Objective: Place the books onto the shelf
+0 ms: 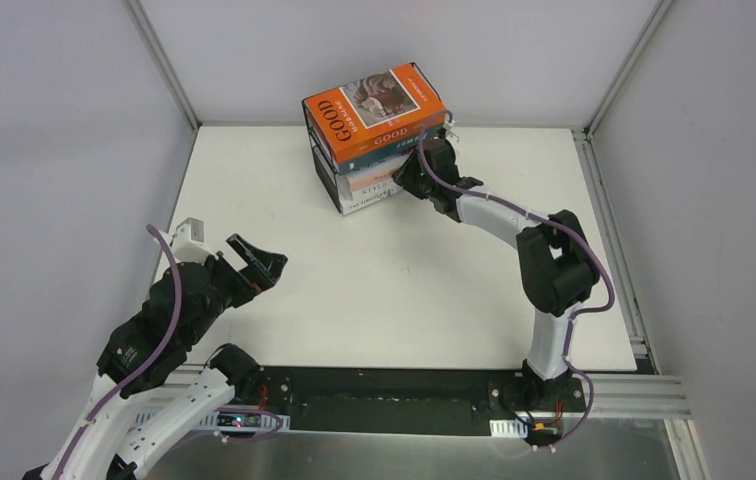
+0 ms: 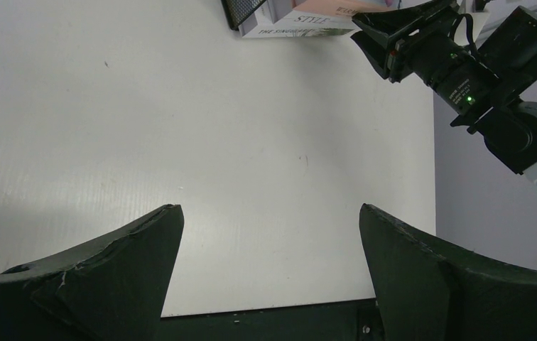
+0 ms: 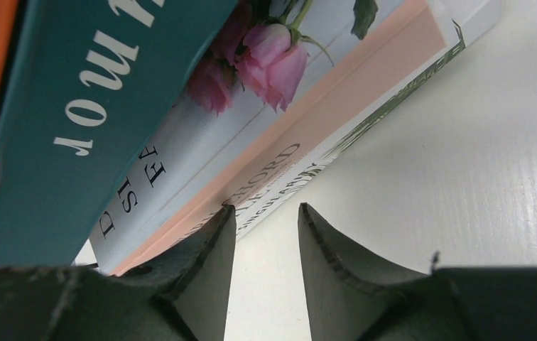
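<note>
Books (image 1: 374, 150) sit in one stack at the middle of the counter's (image 1: 404, 300) far edge. The orange book (image 1: 379, 110), the biggest, lies flat on top and overhangs the others. Under it lies the teal book (image 3: 60, 142), then the flower book (image 3: 251, 57), and the "STYLE" book (image 2: 315, 15) is near the bottom. A strip of black mesh (image 2: 243, 11) shows at the stack's left end; whether it belongs to the shelf cannot be told. The right pincer (image 1: 412, 178) is at the stack's right near corner. Its jaws are drawn close but apart, with only bare counter between them, so it grasps nothing. One fingertip (image 3: 212, 234) sits just at the lower books' spines. The left pincer (image 1: 259, 262) hangs released, jaws wide, over the counter's left near part, well apart from the stack.
</note>
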Action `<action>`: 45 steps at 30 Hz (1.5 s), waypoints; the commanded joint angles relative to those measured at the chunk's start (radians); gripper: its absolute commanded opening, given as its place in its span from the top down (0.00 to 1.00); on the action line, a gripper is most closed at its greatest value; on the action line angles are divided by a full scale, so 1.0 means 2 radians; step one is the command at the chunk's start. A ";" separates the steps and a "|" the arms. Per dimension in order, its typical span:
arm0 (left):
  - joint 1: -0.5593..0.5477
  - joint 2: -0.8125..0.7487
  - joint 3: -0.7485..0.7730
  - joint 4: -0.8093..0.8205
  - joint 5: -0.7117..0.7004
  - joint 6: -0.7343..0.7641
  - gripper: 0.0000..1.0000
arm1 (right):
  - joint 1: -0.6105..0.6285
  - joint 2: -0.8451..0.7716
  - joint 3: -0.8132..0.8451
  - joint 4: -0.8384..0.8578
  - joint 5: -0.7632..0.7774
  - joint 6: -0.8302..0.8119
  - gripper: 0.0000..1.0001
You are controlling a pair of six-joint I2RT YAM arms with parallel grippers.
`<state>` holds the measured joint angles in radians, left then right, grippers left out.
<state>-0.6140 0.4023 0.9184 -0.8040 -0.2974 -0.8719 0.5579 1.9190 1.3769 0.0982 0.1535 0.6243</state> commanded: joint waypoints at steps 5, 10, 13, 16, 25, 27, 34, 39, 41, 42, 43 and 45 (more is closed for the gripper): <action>0.002 -0.001 0.011 -0.005 -0.008 0.006 0.00 | -0.019 -0.017 0.000 0.002 0.019 -0.013 0.59; 0.002 0.005 0.012 -0.004 -0.007 0.007 0.00 | -0.027 -0.031 -0.011 -0.005 0.029 -0.035 0.58; 0.001 0.009 0.014 -0.004 -0.007 0.008 0.00 | -0.034 -0.036 -0.018 -0.006 0.037 -0.036 0.58; 0.002 0.011 0.015 -0.005 -0.007 0.010 0.00 | -0.042 -0.037 -0.015 -0.011 0.042 -0.035 0.58; 0.002 -0.001 0.010 -0.005 -0.010 0.011 0.00 | -0.054 -0.028 0.010 -0.022 0.059 -0.014 0.58; 0.002 -0.001 0.010 -0.006 -0.010 0.011 0.00 | -0.055 -0.025 0.017 -0.022 0.063 -0.007 0.58; 0.002 0.001 0.017 -0.010 -0.011 0.017 0.00 | -0.055 -0.004 0.049 -0.028 0.073 0.006 0.57; 0.002 -0.006 0.017 -0.017 -0.015 0.016 0.00 | -0.055 0.008 0.058 -0.032 0.066 0.014 0.57; 0.002 -0.009 0.017 -0.020 -0.016 0.014 0.00 | -0.055 0.006 0.055 -0.032 0.063 0.017 0.57; 0.002 -0.010 0.017 -0.020 -0.016 0.014 0.00 | -0.055 0.002 0.050 -0.031 0.062 0.019 0.57; 0.002 -0.010 0.018 -0.021 -0.016 0.013 0.00 | -0.055 -0.004 0.043 -0.027 0.060 0.019 0.57; 0.001 -0.010 0.018 -0.022 -0.017 0.014 0.00 | -0.054 -0.022 0.022 -0.015 0.060 0.019 0.57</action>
<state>-0.6140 0.3912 0.9234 -0.8318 -0.3008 -0.8623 0.4500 1.9244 1.4582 0.0437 0.2722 0.6487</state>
